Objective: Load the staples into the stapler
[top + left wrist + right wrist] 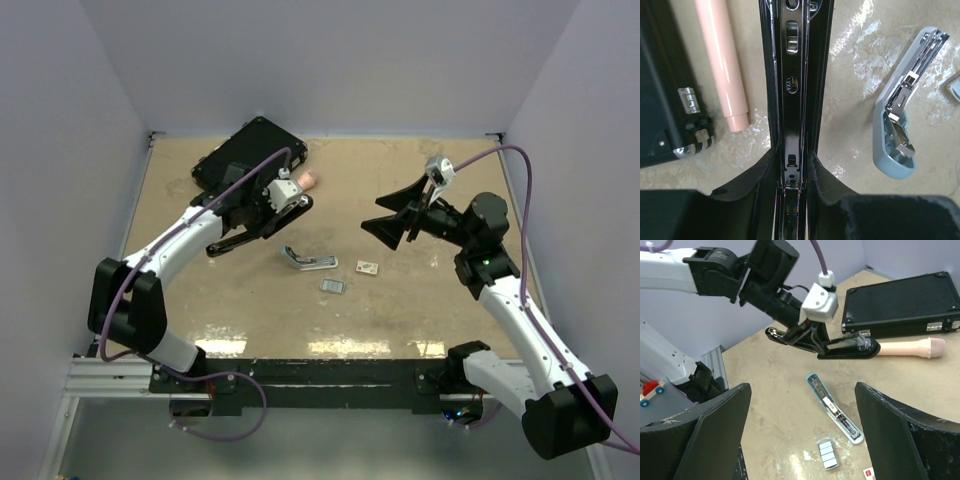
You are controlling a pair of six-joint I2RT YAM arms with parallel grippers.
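Pinching a black stapler (pixel 797 100) at its rear end in the left gripper (pixel 792 165), with the magazine channel turned up toward the wrist camera and apparently ready for loading. Hovering with the right gripper (pixel 372 216) spread wide and carrying nothing, well apart from the staples (pixel 332 286). Find those staples flat on the table (pixel 450 320) between the two arms, near the tip of a pale blue stapler (pixel 305 260) and a small card (pixel 367 267). Probably the step in hand: laying the black stapler down on the table with the left gripper. Then come down squarely over the strip, fingers either side of its narrow width, and close gently to avoid skating so thin a block across the glossy surface or breaking it apart. Steer clear of the pale blue stapler during the descent. Lift level, then line the strip's long axis up with the channel before lowering in, holding the black stapler firm and level. Leave the black case (pixel 250 155) and pink cylinder (pixel 305 180) at the far side alone
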